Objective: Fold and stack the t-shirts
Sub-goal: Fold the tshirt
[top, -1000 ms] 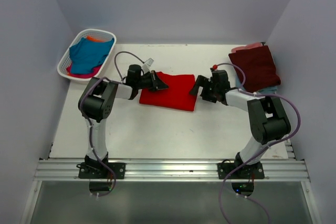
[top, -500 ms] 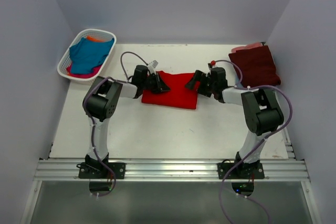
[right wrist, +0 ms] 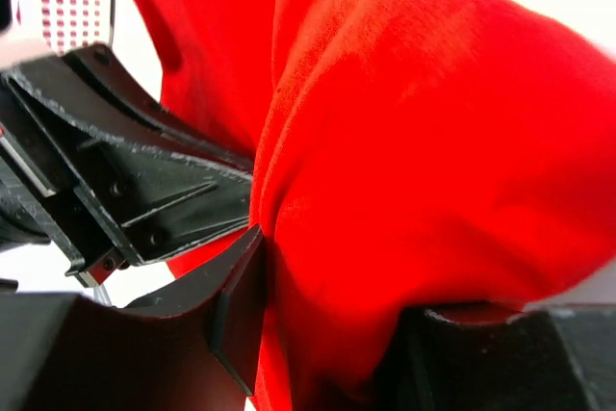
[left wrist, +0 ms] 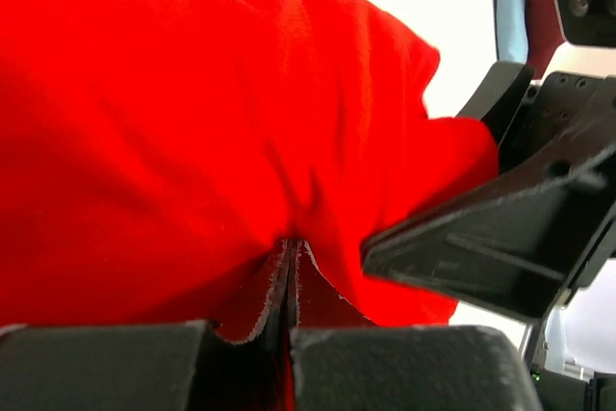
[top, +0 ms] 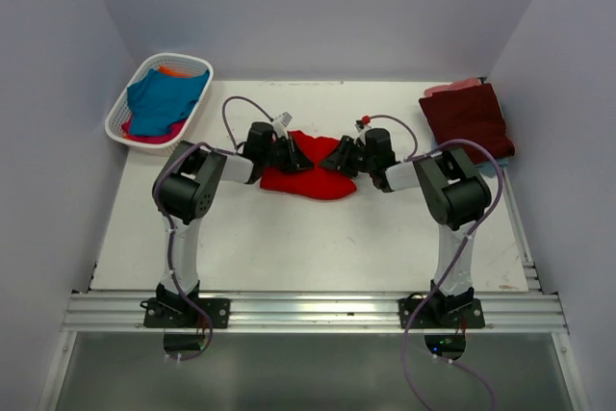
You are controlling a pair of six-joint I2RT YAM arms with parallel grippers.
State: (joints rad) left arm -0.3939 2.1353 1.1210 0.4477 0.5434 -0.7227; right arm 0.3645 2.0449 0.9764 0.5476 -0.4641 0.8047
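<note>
Overhead view of a white bench (top: 289, 247) with two robot arms reaching in from the 6 o'clock edge. In the middle lies a red t-shirt (top: 310, 180), bright and plain, squeezed into a rumpled mound with soft rounded folds rather than lying flat.

The left hand (top: 292, 155) is at the shirt's 9 o'clock side, its jaws fully closed with a thin edge of red cloth pinched between them. The right hand (top: 339, 158) is at the 3 o'clock side, close to the left one, its jaws partly closed around a thick bunch of the same cloth, which fills the gap between them. The two hands sit so near each other probably because one side of the shirt is being carried across to the other to make a fold.

At 2 o'clock a folded maroon t-shirt (top: 469, 117) tops a neat stack, likely where this shirt belongs next. At 10 o'clock a white lattice basket (top: 114, 122) holds unfolded shirts, a teal t-shirt (top: 164, 98) uppermost.
</note>
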